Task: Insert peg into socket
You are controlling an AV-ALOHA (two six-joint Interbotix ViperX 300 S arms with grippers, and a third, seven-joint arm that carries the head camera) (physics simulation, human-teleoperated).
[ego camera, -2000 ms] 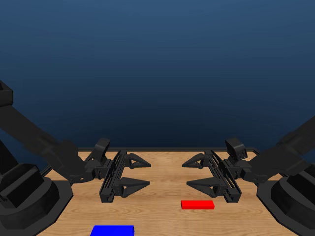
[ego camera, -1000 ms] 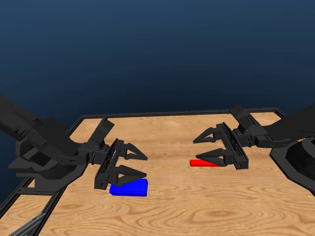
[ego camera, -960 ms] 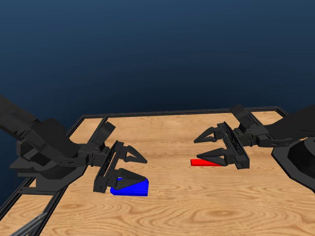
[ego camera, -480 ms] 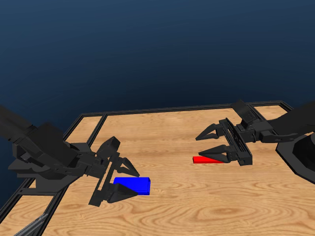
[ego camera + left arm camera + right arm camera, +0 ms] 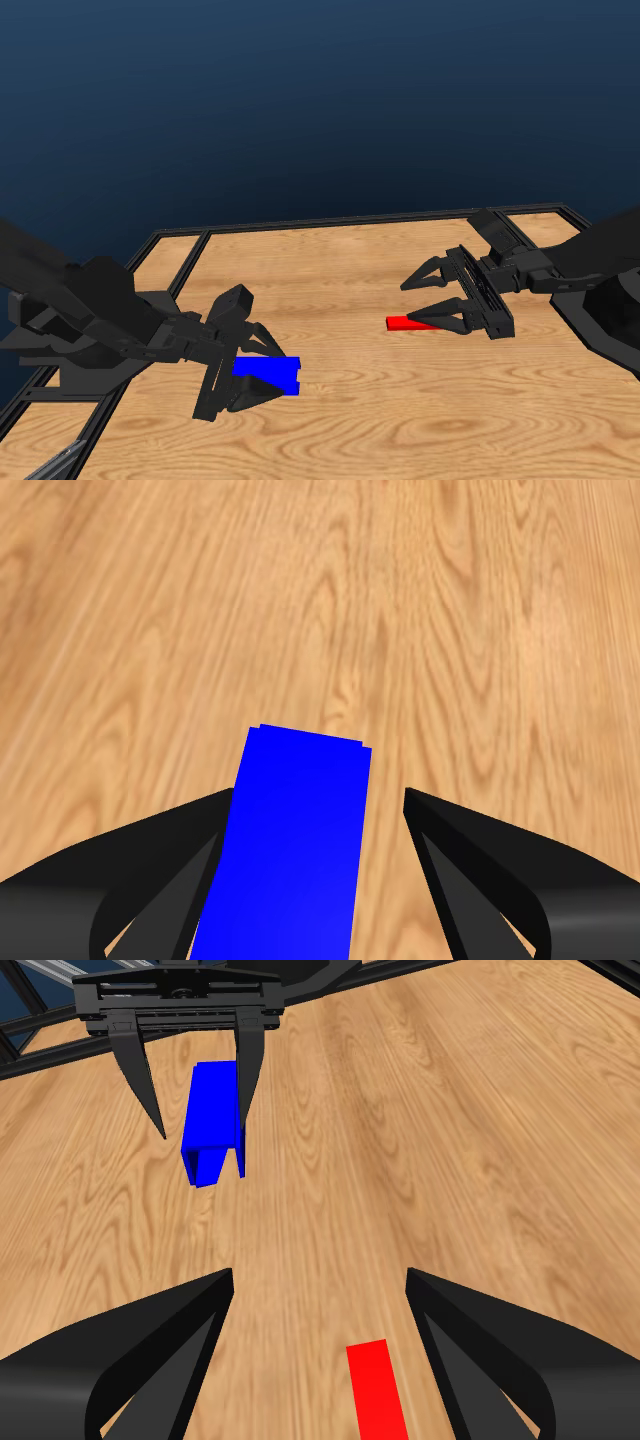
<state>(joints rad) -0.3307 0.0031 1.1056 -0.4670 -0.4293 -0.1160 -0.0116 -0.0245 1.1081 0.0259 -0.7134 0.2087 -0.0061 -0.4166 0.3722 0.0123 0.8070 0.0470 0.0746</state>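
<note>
Straddling the socket [image 5: 266, 373], our left claw [image 5: 246, 374] spreads its jaws along the blue block's long sides without pinching it on the counter [image 5: 400, 420]. Across the wood, our right claw [image 5: 432, 297], jaws also spread, hangs over one end of the peg [image 5: 408, 323], whose long axis runs along its reach.

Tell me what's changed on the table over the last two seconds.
The left tool dropped low and now straddles the blue socket, jaws open, no grip visible. The right tool came down over the red peg, also open. The head camera moved too. Both parts lie on the table, not visibly shifted.
</note>
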